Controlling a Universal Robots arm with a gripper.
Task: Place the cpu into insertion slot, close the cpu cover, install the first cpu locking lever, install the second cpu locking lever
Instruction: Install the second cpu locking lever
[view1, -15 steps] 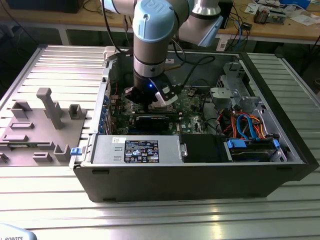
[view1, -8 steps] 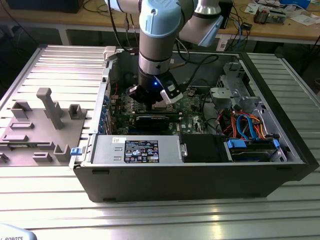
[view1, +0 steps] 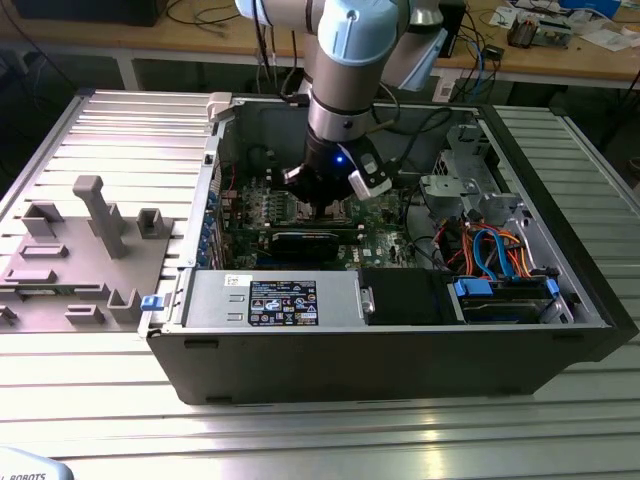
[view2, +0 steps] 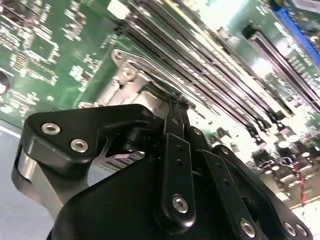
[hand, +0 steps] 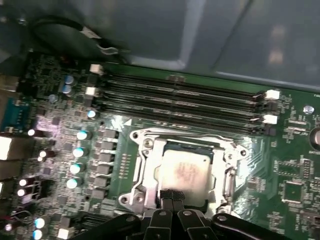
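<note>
While the gripper (hand: 172, 196) rests its tightly pinched, empty fingertips on the near edge of the slot (hand: 145, 165), the cpu (hand: 184, 172) already sits inside. Cover looks down; whether levers are locked, I cannot tell.

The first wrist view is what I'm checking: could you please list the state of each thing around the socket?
cpu: seated flat in the insertion slot, metal top showing.
cpu cover: down, framing the cpu.
Memory slots: no modules in them.
Tool: fingertips together at the cpu's edge.
</note>
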